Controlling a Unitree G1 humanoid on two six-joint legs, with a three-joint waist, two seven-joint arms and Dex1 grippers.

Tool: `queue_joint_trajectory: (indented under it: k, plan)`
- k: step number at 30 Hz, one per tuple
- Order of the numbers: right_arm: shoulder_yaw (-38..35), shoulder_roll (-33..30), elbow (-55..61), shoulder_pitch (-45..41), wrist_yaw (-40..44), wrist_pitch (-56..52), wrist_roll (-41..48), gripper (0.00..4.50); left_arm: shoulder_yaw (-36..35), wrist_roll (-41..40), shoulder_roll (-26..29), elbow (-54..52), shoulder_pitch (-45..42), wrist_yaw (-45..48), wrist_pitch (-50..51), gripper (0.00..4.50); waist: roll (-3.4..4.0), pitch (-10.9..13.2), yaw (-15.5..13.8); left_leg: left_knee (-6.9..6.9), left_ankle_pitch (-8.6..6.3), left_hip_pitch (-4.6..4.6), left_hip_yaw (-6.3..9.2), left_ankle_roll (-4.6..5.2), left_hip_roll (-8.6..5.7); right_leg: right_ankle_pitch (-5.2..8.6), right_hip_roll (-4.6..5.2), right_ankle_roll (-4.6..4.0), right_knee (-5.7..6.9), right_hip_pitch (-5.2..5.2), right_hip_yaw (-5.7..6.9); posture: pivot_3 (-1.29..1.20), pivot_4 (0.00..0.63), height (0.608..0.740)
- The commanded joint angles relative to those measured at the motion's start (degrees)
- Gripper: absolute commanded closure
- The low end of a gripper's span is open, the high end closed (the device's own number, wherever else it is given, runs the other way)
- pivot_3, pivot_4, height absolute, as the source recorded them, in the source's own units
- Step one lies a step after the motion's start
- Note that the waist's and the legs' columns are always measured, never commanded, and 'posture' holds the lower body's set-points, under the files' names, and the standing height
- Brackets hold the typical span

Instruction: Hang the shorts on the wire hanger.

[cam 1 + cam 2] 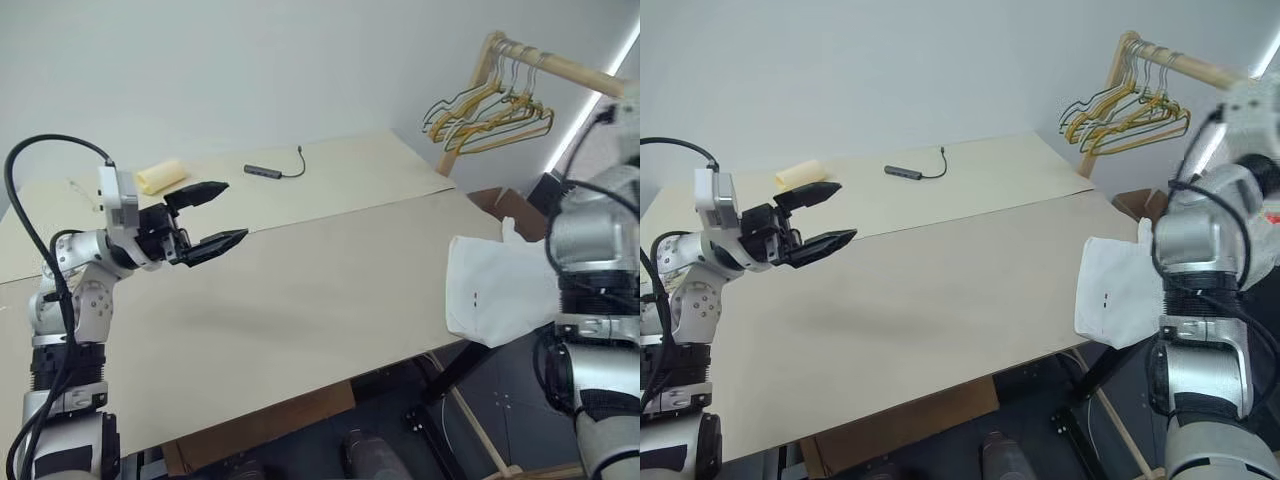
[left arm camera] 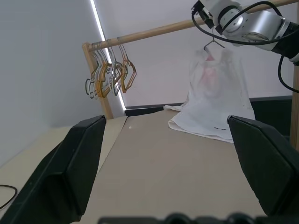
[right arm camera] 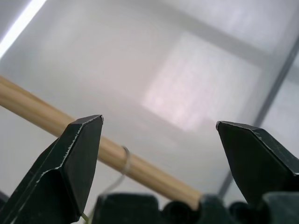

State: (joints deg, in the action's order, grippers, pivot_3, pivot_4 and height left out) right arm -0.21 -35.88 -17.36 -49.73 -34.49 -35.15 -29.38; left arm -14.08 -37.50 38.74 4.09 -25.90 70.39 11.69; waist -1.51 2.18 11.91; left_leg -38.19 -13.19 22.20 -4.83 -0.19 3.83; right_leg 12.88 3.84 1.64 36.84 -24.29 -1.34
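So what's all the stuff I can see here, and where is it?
Shorts: one, white, hanging on a hanger from the rail, hem lying on the table's right edge.
Wire hanger: one, thin, hooked over the rail.
Wooden rail: one, tan, right of the table.
Bunched hangers: several, gold and green, on the rail.
Table: one, beige.
Cable with plug: one, dark, far side of table.
Yellow roll: one, far left of table.
Left gripper: black jaws open, above the table.
Right gripper: black jaws open, by the rail.
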Motion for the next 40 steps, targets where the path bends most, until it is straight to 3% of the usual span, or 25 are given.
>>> queue_joint_trajectory:
  k: [1,6,9,11,20,23,30,40]
  plan:
    - [2.3,1.1,2.4,-0.4,6.6,7.4,1.4,0.01,-2.9,-0.5,1.1,-2.7,1.4,-2.4,0.6,0.0,0.0,0.0,-0.2,0.0,0.0,0.01,0.0,0.0,0.0,0.0,0.01,0.0,0.0,0.0,0.01,-0.07,0.0,0.74]
    - [7.9,3.7,4.5,0.5,22.8,16.0,5.1,0.01,-5.8,1.7,3.8,-5.8,8.3,-5.7,0.8,0.0,0.0,0.0,-0.2,0.12,0.0,-0.06,0.11,0.0,0.02,-0.01,0.0,0.01,-0.03,0.0,-0.04,-0.03,0.0,0.74]
    - [12.1,4.9,4.4,1.9,27.2,20.3,3.3,0.01,-7.7,2.1,5.3,-8.2,13.1,-7.7,1.8,0.0,-0.01,0.0,-0.9,0.23,0.0,-0.11,0.14,0.0,0.02,0.0,-0.01,-0.01,-0.06,0.0,-0.04,0.03,0.0,0.74]
    - [14.0,5.8,4.4,3.1,30.3,22.9,3.3,0.01,-8.9,2.2,5.5,-9.9,15.7,-9.4,2.1,0.0,-0.03,0.0,-2.2,0.25,0.0,-0.11,0.13,0.0,0.03,0.0,0.0,-0.01,-0.08,-0.02,-0.03,0.07,0.0,0.74]
    - [17.9,8.0,4.8,7.7,62.4,28.3,17.2,0.01,-13.5,2.9,3.9,-20.0,28.6,-16.8,4.0,0.0,-0.12,0.1,-9.9,0.27,0.0,-0.07,-0.16,-0.01,0.06,-0.1,0.02,-0.37,-0.1,-0.03,0.19,0.21,0.0,0.74]
    - [20.6,7.1,4.5,8.3,70.8,29.9,17.9,0.01,-13.8,3.6,2.9,-23.0,32.8,-18.4,3.8,0.0,-0.12,0.1,-12.4,0.28,-0.01,-0.07,-0.18,-0.01,0.08,-0.14,0.04,-0.51,-0.11,-0.03,0.29,0.26,0.0,0.74]
    - [25.0,7.1,0.9,8.3,73.9,37.0,13.0,0.01,-11.2,8.3,1.5,-26.3,36.9,-23.3,3.3,0.0,-0.14,0.1,-17.3,0.28,-0.01,-0.04,-0.18,-0.05,0.14,0.3,0.03,-0.7,-0.07,-0.11,0.52,0.3,0.0,0.74]
    - [24.3,8.7,-0.2,8.6,72.9,37.4,11.0,0.01,-10.8,7.6,3.7,-25.3,35.8,-23.5,6.9,0.0,-0.18,0.0,-19.5,0.28,-0.01,0.27,-0.22,-0.06,0.17,0.3,0.0,-0.69,-0.06,-0.41,0.53,0.3,0.0,0.74]
